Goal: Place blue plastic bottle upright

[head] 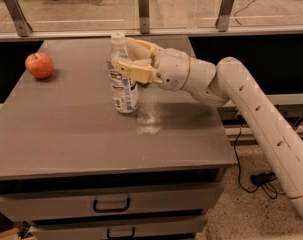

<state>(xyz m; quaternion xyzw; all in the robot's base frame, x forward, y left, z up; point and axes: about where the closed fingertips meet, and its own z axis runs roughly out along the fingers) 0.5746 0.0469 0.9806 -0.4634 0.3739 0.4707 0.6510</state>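
The blue plastic bottle (124, 90) is clear, with a white cap and a white and pale blue label. It stands upright on the grey table (91, 139), near the middle. My gripper (124, 55) reaches in from the right and is opening around the bottle's upper part, just below the cap. One finger is in front of the bottle and the other is behind it. The bottle's base rests on the tabletop.
A red apple (39, 65) lies at the table's back left. Two drawers with handles (111, 204) are under the tabletop. A glass railing with metal posts (144, 10) runs behind the table. Cables (261, 176) lie on the floor at the right.
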